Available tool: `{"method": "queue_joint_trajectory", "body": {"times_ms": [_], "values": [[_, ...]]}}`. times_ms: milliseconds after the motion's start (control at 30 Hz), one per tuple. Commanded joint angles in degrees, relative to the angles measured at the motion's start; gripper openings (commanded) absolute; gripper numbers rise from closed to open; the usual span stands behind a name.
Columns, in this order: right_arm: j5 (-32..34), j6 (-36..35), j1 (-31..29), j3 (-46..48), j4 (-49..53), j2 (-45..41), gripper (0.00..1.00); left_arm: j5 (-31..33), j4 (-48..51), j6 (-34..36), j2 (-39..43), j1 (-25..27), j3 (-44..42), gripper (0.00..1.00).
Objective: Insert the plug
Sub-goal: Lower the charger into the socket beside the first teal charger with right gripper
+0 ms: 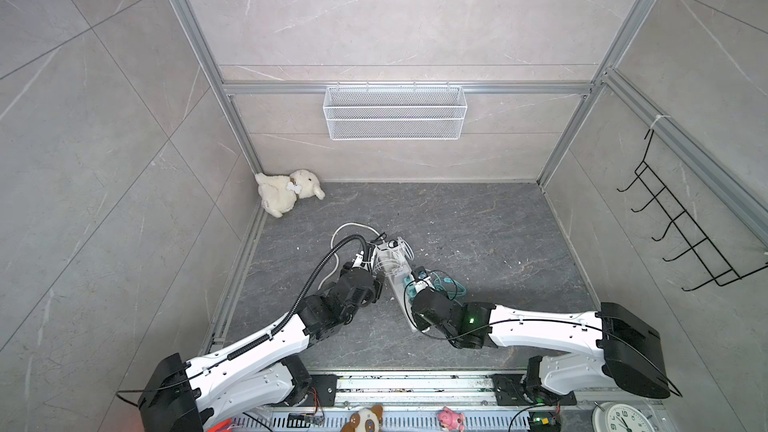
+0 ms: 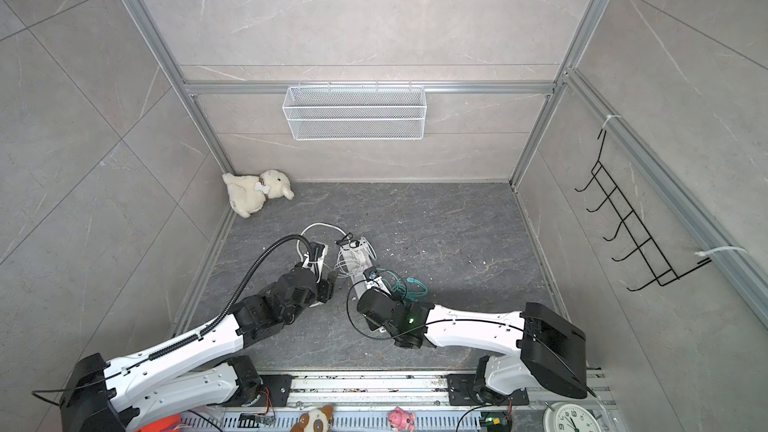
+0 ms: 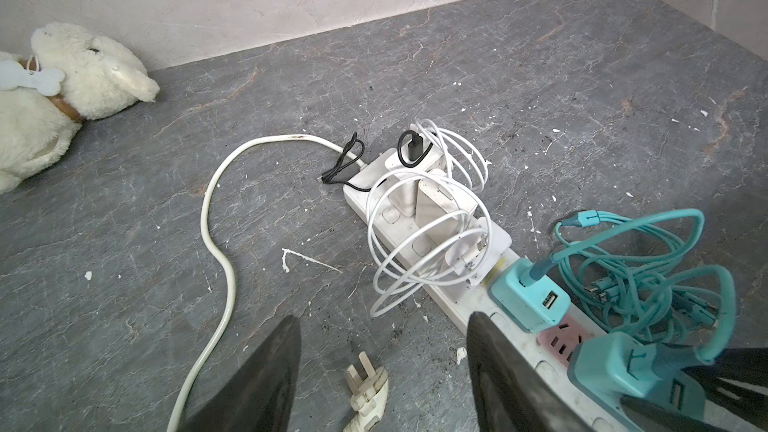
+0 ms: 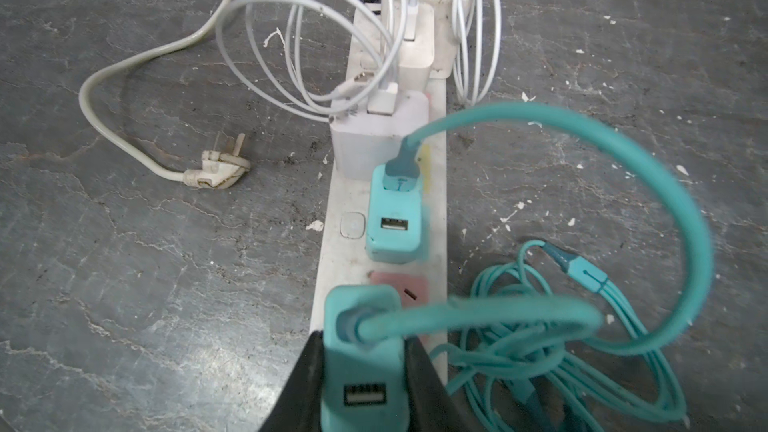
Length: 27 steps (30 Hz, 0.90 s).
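Right tool is clamped on the teal charger, one finger on each side face, with the USB port facing the wrist cam. The charger sits over the near end of the power strip, just beside the pink socket, which is uncovered. I can't tell whether its pins are in anything (the base is hidden by its own body, and that view is a bit blurred).

A second teal charger stands plugged in on the far side of the pink socket. Past it are the white chargers, with white cable loops draped around them. Teal cable from both teal units runs into a tangle on the counter right beside the strip.

Left tool has its fingers apart and nothing between them. It hangs low on the other side of the strip from the tangle. The strip's own three-pin plug lies loose on the counter under the gap, pins up and not touched by either finger. One left finger overlaps the strip's edge in the left wrist view, but I can't tell if it touches. The white cord curves from that plug round to the strip's far end.

The plush dog lies in the far left corner, well apart from all this.
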<state>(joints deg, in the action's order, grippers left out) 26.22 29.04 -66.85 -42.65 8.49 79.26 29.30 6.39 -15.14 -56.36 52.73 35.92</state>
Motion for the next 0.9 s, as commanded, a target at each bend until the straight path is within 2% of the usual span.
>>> {"method": "queue_joint_trajectory", "body": {"times_ms": [0,333,867], "values": [[2.0,1.5,-0.3,1.2,-1.4,-1.8,0.05,-0.5,-2.9,-0.5,-0.5,-0.2,0.8,0.65],[3.8,1.9,-0.3,1.3,-1.3,-2.1,0.05,-0.8,-3.6,-0.1,-0.4,-0.2,0.8,0.65],[2.5,-0.9,0.0,-0.2,-5.0,0.7,0.05,-0.1,-3.6,-1.1,1.1,-0.1,-0.8,0.65]]}}
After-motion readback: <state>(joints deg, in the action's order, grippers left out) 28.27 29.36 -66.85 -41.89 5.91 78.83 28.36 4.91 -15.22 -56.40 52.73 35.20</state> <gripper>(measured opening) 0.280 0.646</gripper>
